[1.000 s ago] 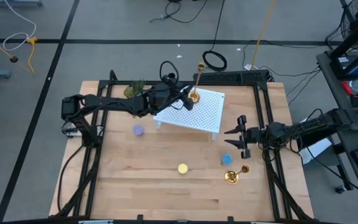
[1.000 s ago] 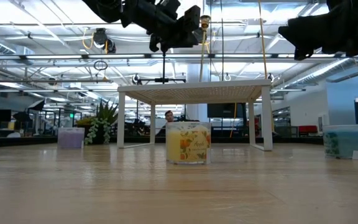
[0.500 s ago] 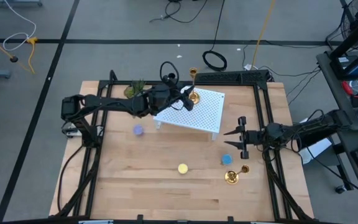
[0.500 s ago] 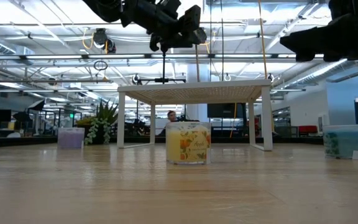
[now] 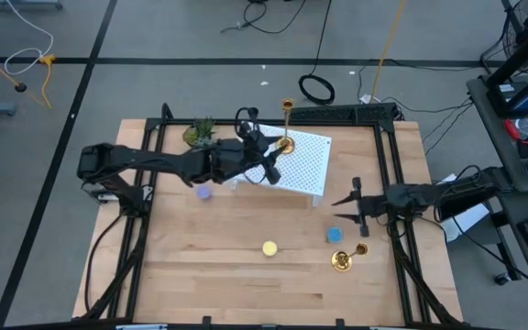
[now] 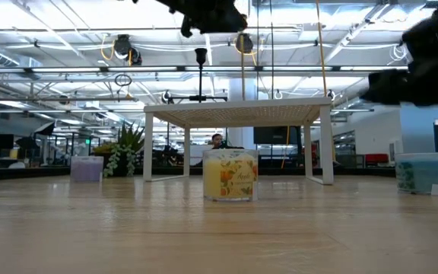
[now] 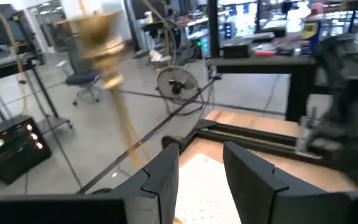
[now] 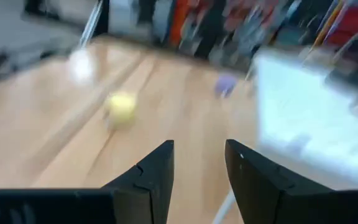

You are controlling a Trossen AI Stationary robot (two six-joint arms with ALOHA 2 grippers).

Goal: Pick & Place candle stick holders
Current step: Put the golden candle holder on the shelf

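Landmark: white stand (image 5: 293,165).
- Brass candle holder (image 5: 341,260) upright on table (image 5: 200,275), nearest front, right of stand.
- Right gripper (image 5: 348,209) held just behind it, right of stand; fingers apart, nothing held.
- Left gripper (image 5: 273,161) over stand's left edge; fingers parted, empty.
- Second brass candle holder (image 5: 286,128) upright near middle of stand's far edge.

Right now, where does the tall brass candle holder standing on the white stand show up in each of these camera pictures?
High view: brass candle holder stands near the middle of the white stand's far edge.
Low view: only its thin stem rises above the stand top.
Left wrist view: blurred, large, beyond the left gripper.
Right wrist view: not in it.
Shared landmark: the white stand.
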